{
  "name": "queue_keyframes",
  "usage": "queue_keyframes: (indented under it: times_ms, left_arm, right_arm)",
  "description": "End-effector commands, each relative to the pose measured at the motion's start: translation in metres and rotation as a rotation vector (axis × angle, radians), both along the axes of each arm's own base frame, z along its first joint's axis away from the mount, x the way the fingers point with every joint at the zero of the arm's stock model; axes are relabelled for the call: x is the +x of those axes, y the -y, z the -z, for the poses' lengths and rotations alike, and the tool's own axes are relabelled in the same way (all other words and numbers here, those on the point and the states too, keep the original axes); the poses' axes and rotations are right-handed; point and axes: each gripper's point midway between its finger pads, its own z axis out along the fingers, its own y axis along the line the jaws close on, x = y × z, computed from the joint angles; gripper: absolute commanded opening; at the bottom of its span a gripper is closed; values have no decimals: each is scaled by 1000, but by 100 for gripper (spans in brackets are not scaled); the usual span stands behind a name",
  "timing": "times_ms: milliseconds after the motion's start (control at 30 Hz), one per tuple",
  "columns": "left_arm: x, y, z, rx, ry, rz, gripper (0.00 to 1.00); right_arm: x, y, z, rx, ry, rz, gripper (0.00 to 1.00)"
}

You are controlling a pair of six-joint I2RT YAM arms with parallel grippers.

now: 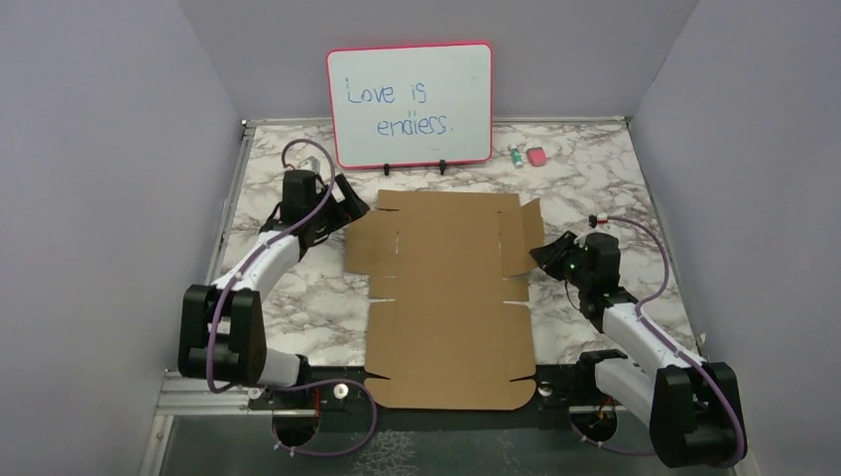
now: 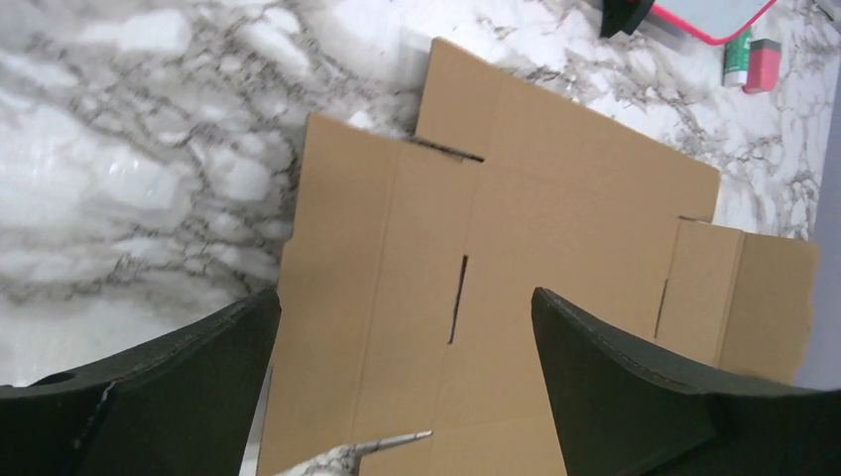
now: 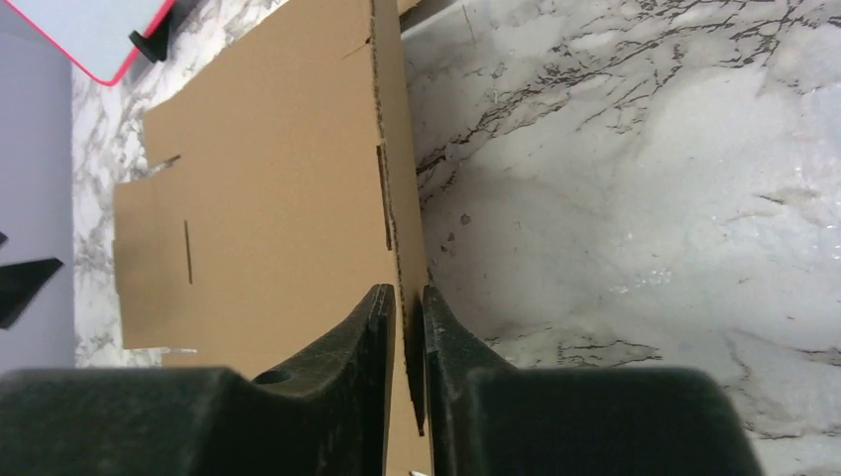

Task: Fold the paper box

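Item: paper box, plain brown cardboard, unprinted, not yet folded into shape.
Form: a large die-cut sheet with flaps, notches and thin slots.
Location: laid in the middle of the marble table, between the two arms; the near end is seen over the table's near edge, between the arm bases.
Lie: most of the sheet is spread flat, with creases visible.
Right side flap: raised off the table at the far right of the sheet; from the right wrist view it is seen nearly edge-on, with the flat sheet to its left.
Right gripper: set at the raised flap. Fingers are drawn narrow, and the flap's edge runs into the thin gap between them. Whether the card is pressed cannot be told.
Left gripper: placed at the far left corner of the sheet. Fingers are spread wide; nothing is held. The left panel and its slot are seen below, between the fingers. Contact with the card cannot be told.
Whiteboard: pink-framed, stood on black feet at the back of the table, handwritten "Love is endless."
Small articles: a green-and-white object and a pink object, lying side by side to the right of the whiteboard, well apart from the sheet.
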Motion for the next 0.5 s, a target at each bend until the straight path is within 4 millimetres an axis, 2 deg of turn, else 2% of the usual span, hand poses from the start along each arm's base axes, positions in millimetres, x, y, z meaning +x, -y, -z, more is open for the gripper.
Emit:
queue_keyframes:
  times_ms: [0,167,267,467]
  left_arm:
    - [27,16,-17,-20,39,105,96]
    - [50,24,-11,-39,17,137,95]
    - [63,30,-4,-54,1,157,95]
    - [90,40,7,-81,-22,191,91]
  right_arm:
    - [7,12,-2,-59,14,40,25]
    - [25,24,-22,-157,72,65,36]
    - [43,19,-34,-170,100,23,42]
    - [78,12,-39,-192,88,-26,49]
